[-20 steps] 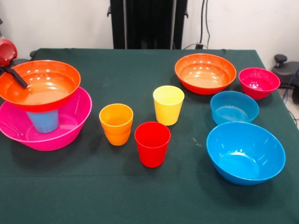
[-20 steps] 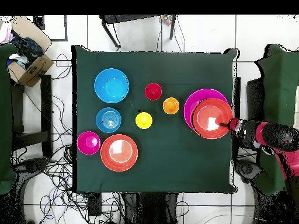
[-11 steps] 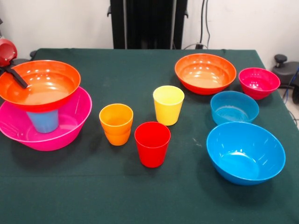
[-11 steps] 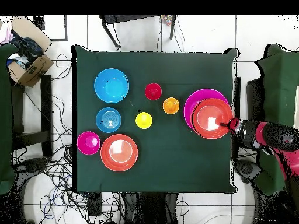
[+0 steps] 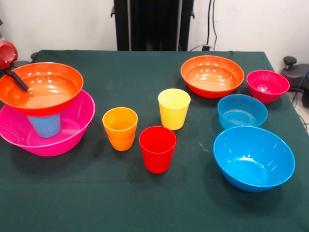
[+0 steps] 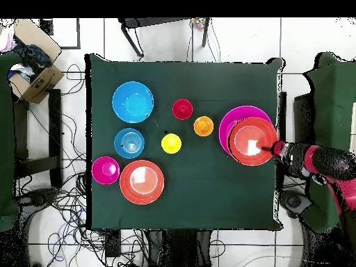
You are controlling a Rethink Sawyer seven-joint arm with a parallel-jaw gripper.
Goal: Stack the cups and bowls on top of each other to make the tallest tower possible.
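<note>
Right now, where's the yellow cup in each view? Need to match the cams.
Front view: yellow cup near table centre, behind the red cup, right of the orange cup.
Overhead view: yellow cup left of centre, just right of the small blue bowl.
Shared landmark: the small blue bowl, to the cup's right in front view.

The room is bright, with light coming from above. White shiny spots glow inside the big blue bowl (image 5: 254,158), and soft dark shadows lie on the green tabletop (image 5: 145,203) just under each cup and bowl.
</note>
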